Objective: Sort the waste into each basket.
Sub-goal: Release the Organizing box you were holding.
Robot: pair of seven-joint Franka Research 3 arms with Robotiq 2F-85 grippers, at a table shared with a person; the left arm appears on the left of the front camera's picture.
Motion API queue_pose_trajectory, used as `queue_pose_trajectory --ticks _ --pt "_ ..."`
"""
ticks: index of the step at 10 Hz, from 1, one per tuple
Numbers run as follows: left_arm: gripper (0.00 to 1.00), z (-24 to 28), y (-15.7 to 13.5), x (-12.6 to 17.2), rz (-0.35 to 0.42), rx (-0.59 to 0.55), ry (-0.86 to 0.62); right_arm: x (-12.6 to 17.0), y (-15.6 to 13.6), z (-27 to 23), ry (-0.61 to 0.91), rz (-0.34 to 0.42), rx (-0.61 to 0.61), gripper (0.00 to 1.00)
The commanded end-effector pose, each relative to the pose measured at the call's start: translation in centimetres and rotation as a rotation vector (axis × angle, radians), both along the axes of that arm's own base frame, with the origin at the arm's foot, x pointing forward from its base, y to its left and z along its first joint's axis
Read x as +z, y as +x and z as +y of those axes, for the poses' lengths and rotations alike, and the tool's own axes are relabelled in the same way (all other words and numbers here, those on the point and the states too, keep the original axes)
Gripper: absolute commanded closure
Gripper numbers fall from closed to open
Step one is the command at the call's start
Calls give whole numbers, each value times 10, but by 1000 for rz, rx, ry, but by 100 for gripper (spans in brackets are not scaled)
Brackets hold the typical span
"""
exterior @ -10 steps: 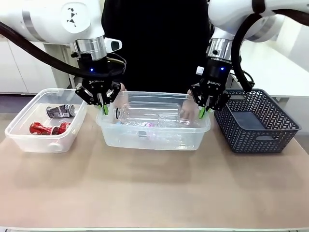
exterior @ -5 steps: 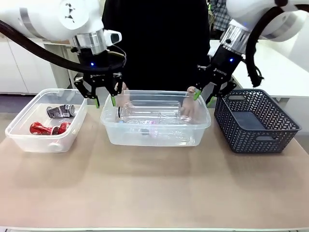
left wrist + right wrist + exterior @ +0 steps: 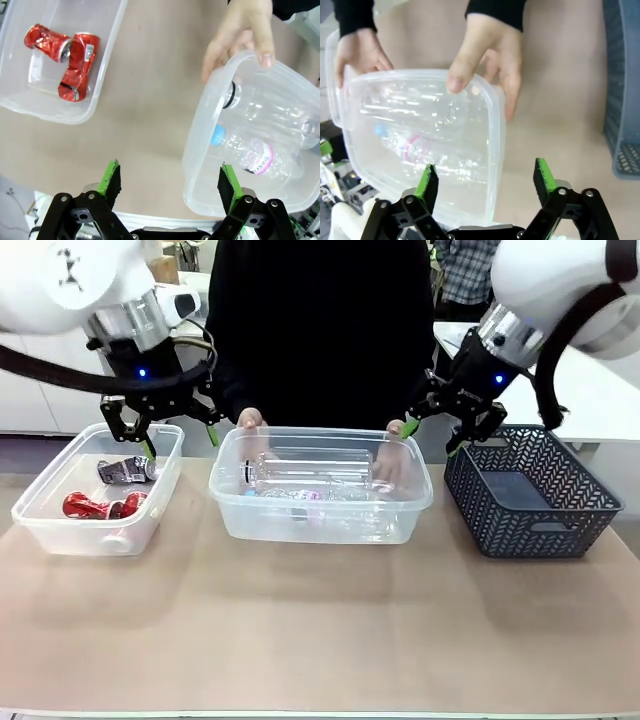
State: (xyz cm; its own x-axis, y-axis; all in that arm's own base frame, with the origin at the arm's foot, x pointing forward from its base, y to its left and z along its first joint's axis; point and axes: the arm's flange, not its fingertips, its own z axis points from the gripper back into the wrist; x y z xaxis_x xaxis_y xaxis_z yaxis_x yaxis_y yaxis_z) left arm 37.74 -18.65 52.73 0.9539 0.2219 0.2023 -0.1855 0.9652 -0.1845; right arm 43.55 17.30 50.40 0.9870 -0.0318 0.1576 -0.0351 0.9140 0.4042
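One clear basket stands on the table and another is held above it. The left basket [image 3: 40,525] [image 3: 102,82] holds red cans [image 3: 85,506] [image 3: 72,57] and a dark silver can [image 3: 125,470]. The middle basket [image 3: 300,431] [image 3: 192,145] [image 3: 498,130] holds clear bottles [image 3: 310,475] [image 3: 250,155] [image 3: 410,145]. A person's hands [image 3: 250,420] [image 3: 487,55] hold its far rim. My left gripper [image 3: 182,438] [image 3: 170,182] hangs open between the two baskets. My right gripper [image 3: 432,435] [image 3: 485,182] hangs open above the middle basket's right end. Neither holds anything.
A dark grey lattice basket [image 3: 530,490] [image 3: 622,100] stands at the right, just beside my right gripper. The person stands close behind the middle basket. Bare tabletop [image 3: 320,630] stretches across the near side.
Both grippers have opened wide and risen off the ends of the middle basket. The left one has drifted left, the right one up and to the right. The basket has shifted slightly right.
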Motion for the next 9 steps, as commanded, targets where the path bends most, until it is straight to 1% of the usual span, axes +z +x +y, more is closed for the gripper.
queue_pose_trajectory --ticks 1,2,3,9 --pt "0 -1 0 -20 -63 -87 -49 -10 -12 -10 94 -101 36 0" --pt "0 0 0 0 0 0 0 -14 -7 -7 79 -52 -31 0" --pt "0 0 0 0 0 0 0 -1 -4 -3 23 -45 6 0" --pt "0 0 0 0 0 0 0 -1 -4 -3 23 -45 6 0"
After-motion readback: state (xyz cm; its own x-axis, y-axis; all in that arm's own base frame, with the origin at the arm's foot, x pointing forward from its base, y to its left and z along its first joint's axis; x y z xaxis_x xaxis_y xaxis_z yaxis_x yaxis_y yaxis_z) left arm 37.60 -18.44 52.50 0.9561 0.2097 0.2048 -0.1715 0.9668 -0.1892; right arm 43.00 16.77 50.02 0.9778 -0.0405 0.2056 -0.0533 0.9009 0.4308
